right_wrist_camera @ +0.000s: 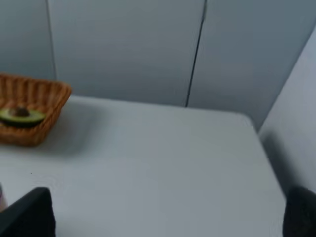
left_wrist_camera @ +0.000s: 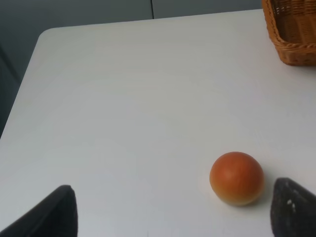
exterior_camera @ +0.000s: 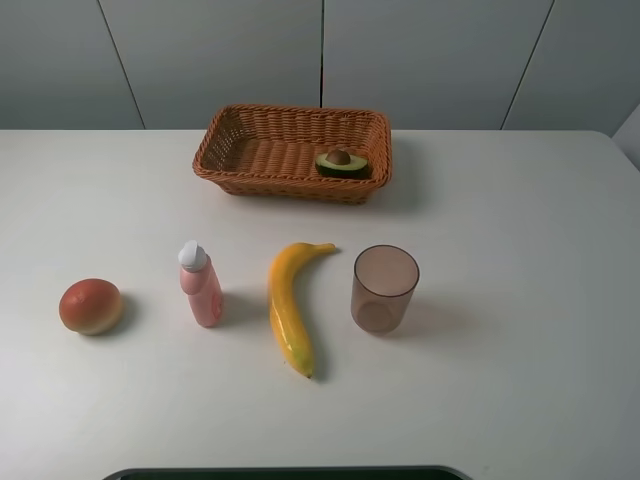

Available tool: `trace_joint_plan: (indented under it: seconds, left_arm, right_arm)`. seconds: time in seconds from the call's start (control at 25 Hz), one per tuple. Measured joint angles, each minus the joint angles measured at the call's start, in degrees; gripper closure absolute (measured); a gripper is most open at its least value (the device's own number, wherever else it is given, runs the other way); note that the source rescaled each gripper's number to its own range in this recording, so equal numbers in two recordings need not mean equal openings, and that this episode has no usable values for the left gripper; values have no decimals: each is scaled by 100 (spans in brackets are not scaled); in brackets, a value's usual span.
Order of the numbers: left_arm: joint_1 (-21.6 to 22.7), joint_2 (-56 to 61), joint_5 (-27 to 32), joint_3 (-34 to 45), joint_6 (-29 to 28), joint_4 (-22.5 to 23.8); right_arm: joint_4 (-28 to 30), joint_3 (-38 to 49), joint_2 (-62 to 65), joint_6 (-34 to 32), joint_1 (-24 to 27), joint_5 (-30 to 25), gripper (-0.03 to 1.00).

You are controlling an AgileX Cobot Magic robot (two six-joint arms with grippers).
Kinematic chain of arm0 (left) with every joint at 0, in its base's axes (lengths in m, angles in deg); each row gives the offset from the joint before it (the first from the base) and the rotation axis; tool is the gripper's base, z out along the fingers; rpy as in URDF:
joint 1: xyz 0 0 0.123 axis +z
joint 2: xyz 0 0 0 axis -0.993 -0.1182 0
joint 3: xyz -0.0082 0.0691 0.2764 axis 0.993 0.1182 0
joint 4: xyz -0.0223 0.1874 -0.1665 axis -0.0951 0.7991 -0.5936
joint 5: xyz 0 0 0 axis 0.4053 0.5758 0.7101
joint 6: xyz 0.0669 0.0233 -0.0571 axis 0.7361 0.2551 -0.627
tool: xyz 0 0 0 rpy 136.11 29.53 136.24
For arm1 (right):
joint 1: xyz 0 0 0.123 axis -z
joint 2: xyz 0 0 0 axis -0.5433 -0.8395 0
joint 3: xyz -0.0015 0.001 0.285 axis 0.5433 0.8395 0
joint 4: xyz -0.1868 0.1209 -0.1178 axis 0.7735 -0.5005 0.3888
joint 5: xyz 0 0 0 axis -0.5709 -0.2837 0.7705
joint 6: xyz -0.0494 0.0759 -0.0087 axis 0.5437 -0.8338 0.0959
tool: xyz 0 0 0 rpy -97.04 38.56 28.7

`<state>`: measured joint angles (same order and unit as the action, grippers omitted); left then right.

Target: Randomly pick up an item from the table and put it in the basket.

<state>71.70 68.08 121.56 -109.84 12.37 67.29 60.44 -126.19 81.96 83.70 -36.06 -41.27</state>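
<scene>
Your white table [exterior_camera: 520, 250] sat before grey wall panels. Basket [exterior_camera: 225, 135] stood at far edge; avocado half [exterior_camera: 342, 162] lay inside, right end, pit up. In front you had round fruit [exterior_camera: 91, 306], pink bottle [exterior_camera: 200, 284], banana [exterior_camera: 291, 305], brown cup [exterior_camera: 384, 289] in row. Left gripper [left_wrist_camera: 173, 210] spread, empty, near round fruit. Right gripper [right_wrist_camera: 170, 212] spread, empty.

light: even, soft | shadows: faint, right of cup [exterior_camera: 385, 289] | right wrist: blurred (left wrist sharper)

No text, label, brand or number can be read on anything in these views.
</scene>
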Motion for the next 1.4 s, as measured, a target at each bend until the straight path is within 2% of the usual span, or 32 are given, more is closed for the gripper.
trace_joint_plan:
  seconds: [0.12,0.32,0.56,1.04,1.4]
  left_arm:
    - [0,0,0,0,0,0]
    - [0,2,0,0,0,0]
    - [0,2,0,0,0,0]
    - [0,2,0,0,0,0]
    - [0,2,0,0,0,0]
  right_arm:
    - [-409,818,-10,-8,0,174,-3]
    - [-603,1598,-12,-58,0,539,-3]
    - [-413,1644,-12,-134,0,679,-3]
    - [-444,1644,-2,-115,0,691,-3]
    - [-430,1644,-2,-349,0,691,-3]
